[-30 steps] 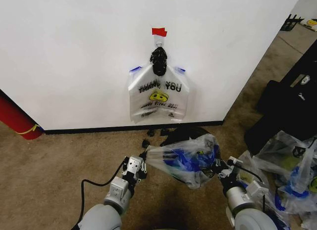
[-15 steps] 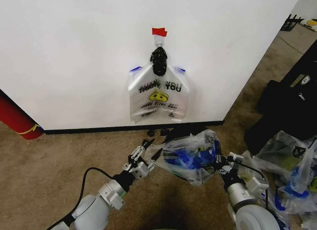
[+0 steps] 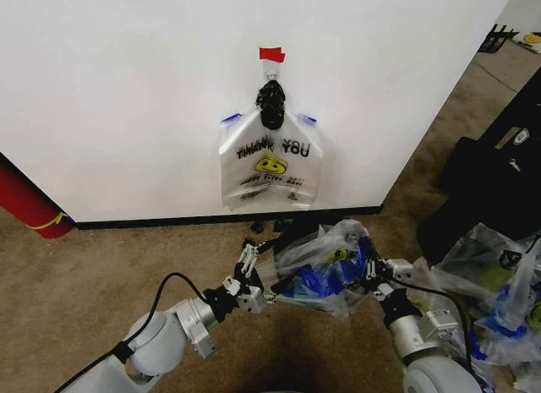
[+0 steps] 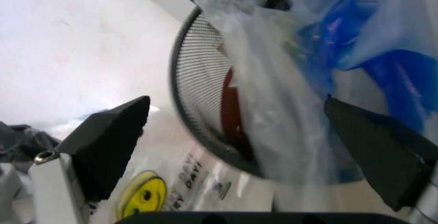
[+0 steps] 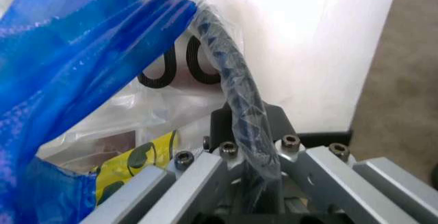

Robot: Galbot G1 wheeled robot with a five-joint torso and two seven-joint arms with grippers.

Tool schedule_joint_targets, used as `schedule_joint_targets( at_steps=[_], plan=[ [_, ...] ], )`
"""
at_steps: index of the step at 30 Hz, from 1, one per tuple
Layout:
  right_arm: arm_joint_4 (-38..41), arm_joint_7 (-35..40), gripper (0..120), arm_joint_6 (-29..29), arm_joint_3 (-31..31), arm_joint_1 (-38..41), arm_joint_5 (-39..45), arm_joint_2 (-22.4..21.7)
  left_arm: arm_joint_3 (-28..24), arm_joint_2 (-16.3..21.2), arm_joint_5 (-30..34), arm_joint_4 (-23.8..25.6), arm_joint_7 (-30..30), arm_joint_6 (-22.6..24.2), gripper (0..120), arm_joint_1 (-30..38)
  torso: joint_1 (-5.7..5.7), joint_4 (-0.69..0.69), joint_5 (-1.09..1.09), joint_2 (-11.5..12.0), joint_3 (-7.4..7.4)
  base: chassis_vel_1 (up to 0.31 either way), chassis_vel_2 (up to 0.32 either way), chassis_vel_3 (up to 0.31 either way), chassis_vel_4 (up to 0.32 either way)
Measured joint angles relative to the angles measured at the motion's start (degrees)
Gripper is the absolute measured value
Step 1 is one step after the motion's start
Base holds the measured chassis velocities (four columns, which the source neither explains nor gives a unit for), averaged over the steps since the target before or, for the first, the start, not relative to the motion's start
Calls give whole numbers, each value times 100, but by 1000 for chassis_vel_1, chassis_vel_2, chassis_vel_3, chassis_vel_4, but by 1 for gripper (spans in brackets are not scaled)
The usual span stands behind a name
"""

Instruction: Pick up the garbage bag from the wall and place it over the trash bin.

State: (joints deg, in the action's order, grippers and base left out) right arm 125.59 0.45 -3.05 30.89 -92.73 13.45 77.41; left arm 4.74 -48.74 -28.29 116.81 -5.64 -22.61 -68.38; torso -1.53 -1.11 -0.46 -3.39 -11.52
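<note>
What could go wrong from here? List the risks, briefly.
1. The left end effector is open, with the trash bin rim and the garbage bag both between its fingers. Closing may clamp mesh with plastic, or miss the film.
2. The right end effector alone holds the bag, by a thin twisted handle. A hard pull might tear or slip it.
3. The bag looks bunched, so it may not seat over the rim.

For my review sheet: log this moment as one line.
left gripper: jaws open beside garbage bag | right gripper: shut on bag handle | bag over trash bin | second bag hangs on wall
</note>
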Motion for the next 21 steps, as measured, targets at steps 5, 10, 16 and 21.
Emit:
schedule_joint_targets(
  at_steps=[5, 10, 16, 21],
  plan=[
    [-141, 46, 0, 176, 8, 58, -211, 25, 20, 76, -75, 67, 11, -38, 100, -3, 0, 0, 1, 0, 0, 0, 0, 0, 0],
    [-65, 46, 0, 197, -86, 44, -299, 125, -83, -2, -420, -162, 30, -164, 100, 36, 0, 1, 0, 0, 0, 0, 0, 0, 0],
    [102, -5, 0, 224, -129, -79, -411, 157, -177, -81, -605, -292, 114, -228, 98, 139, 0, 0, 0, 0, 0, 0, 0, 0, 0],
    [141, -57, 0, 291, -160, -192, -556, 194, -259, -143, -599, -244, 182, -228, 91, 176, 0, 0, 0, 0, 0, 0, 0, 0, 0]
  ],
)
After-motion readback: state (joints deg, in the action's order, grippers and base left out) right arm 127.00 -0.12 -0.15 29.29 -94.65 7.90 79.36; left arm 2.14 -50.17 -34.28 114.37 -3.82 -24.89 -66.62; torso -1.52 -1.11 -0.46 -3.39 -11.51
